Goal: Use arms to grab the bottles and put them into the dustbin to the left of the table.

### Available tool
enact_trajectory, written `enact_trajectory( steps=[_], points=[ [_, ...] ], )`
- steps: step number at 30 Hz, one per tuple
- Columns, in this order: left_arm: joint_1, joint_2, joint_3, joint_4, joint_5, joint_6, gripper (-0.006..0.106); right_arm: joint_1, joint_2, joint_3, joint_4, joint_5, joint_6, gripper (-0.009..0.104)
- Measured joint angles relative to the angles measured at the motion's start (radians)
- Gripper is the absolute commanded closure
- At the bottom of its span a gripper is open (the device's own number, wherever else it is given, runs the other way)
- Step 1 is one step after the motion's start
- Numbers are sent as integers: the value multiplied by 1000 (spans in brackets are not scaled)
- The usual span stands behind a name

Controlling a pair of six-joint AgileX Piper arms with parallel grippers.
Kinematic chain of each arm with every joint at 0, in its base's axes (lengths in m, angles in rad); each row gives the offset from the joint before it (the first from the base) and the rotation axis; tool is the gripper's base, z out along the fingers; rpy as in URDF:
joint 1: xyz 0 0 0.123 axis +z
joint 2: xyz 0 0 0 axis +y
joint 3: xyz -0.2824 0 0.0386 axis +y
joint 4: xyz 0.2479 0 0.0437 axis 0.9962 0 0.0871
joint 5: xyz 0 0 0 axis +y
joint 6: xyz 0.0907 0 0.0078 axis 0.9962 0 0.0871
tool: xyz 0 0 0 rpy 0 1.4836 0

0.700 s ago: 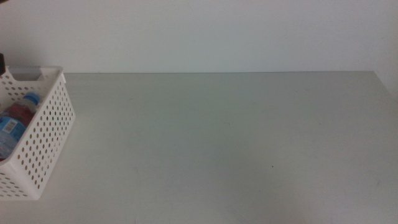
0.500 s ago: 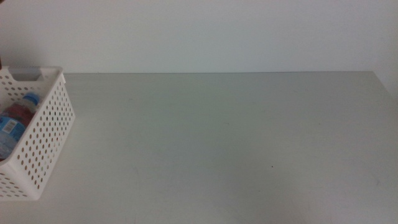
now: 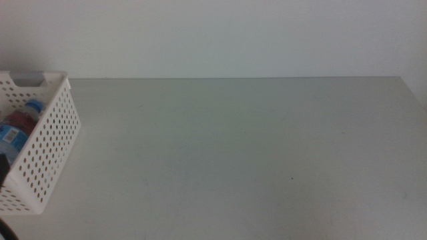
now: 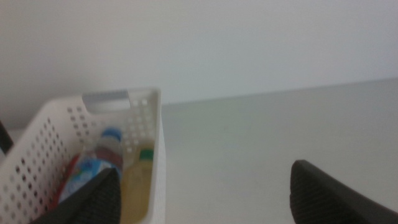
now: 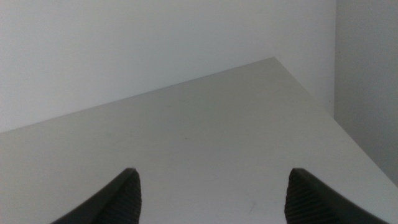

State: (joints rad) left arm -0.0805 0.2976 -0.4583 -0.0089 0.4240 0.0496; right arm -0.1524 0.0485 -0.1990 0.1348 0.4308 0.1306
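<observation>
The white perforated dustbin [image 3: 50, 143] stands at the table's left end. In the middle view a clear blue-capped water bottle [image 3: 15, 132] and something red [image 3: 24, 120] lie inside it. The left wrist view shows the dustbin [image 4: 152, 118] holding the water bottle [image 4: 99, 165], a yellowish bottle [image 4: 138, 186] and a red can [image 4: 69, 179]. My left gripper [image 4: 202, 198] is open and empty, beside the dustbin on the table side. My right gripper [image 5: 211, 198] is open and empty over bare table [image 5: 205, 137].
A dark part of the left arm [image 3: 3, 168] shows at the middle view's left edge, in front of the dustbin. The table's right edge [image 5: 323, 112] drops off near the right gripper. A pale wall stands behind the table.
A dark part at the upper left edge behind the dustbin has gone. A dark arm part now shows lower down at the left edge. The bottles in the dustbin have not moved.
</observation>
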Motion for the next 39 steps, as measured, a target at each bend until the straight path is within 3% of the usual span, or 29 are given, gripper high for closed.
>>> enact_trajectory(
  steps=[9, 14, 22, 28, 39],
  points=[
    [12, -290, 352, -71, -40, 0, 8, -11, 0, 79, 3, -51, 0, 37],
    [75, -309, 453, -124, -97, 0, 8, -11, -14, 140, 4, -83, 0, 37],
    [91, -309, 485, -146, -112, -2, 8, -11, -61, 222, -7, -82, 0, 37],
    [91, -309, 486, -146, -103, -2, 8, -11, -62, 226, -65, -83, 0, 37],
    [91, -309, 486, -146, -102, -2, 8, -11, -62, 226, -115, -86, 0, 37]
  ],
)
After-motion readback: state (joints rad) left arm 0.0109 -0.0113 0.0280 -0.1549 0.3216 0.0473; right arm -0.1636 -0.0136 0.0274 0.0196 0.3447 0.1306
